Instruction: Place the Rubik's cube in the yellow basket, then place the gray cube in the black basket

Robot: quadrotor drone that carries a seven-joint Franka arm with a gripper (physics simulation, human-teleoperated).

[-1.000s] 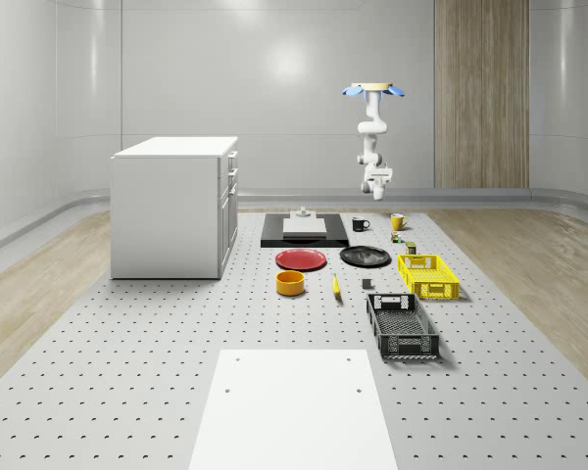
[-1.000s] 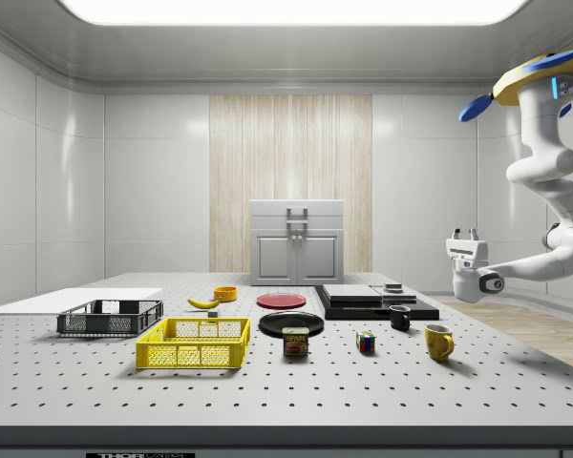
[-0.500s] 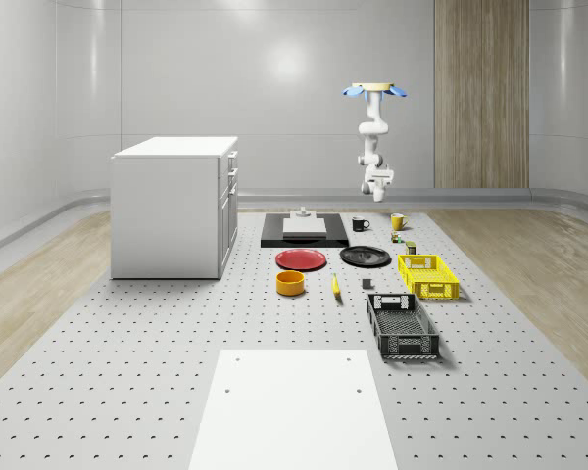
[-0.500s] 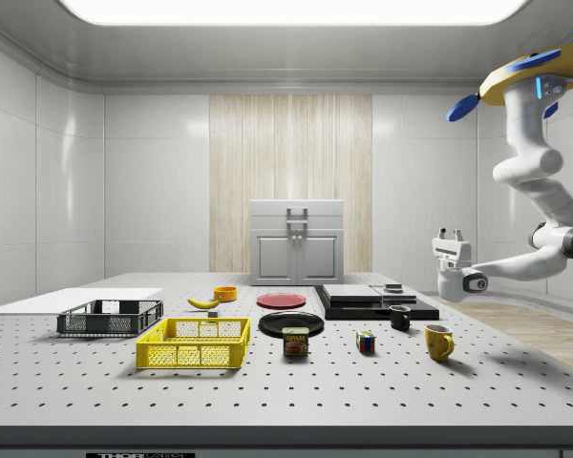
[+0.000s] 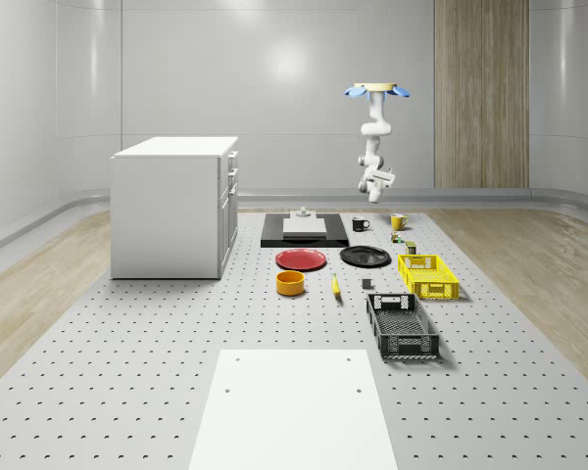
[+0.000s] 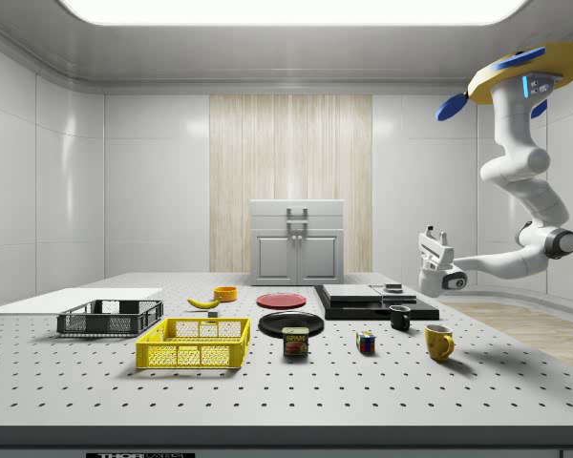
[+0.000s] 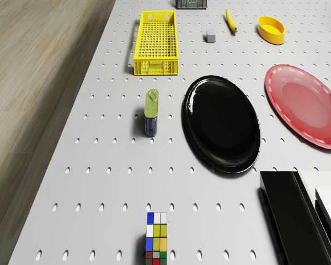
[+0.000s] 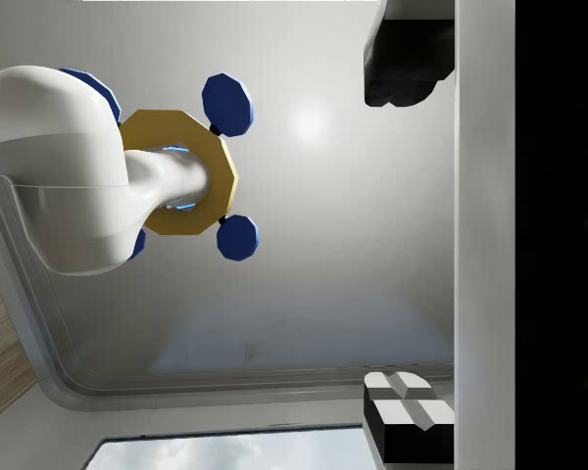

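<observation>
1. The black mesh basket (image 6: 110,322) and the yellow mesh basket (image 6: 193,355) stand at the side view's left. Both hold nothing, so neither step of the task is done.
2. The small gray cube (image 7: 210,37) rests on the perforated table (image 6: 296,401), near the yellow basket's far end.
3. The multicoloured Rubik's cube (image 6: 366,343) sits on the table, well apart from the yellow basket, between a blue tin can (image 6: 295,342) and a yellow mug (image 6: 438,341).
4. The white two-finger gripper (image 6: 432,236) has shifted toward the side view's left over the last second and has tilted. It now hangs high above the table by the mug, to the right of the Rubik's cube. Its fingers (image 8: 407,59) point upward and stand apart, holding nothing.
5. The yellow-bodied, blue-rotored drone (image 6: 516,76) has shifted the same way. It hovers above the table's end at the side view's right. By this judgement the approach is under way, and the gripper must turn downward before any grasp.
</observation>
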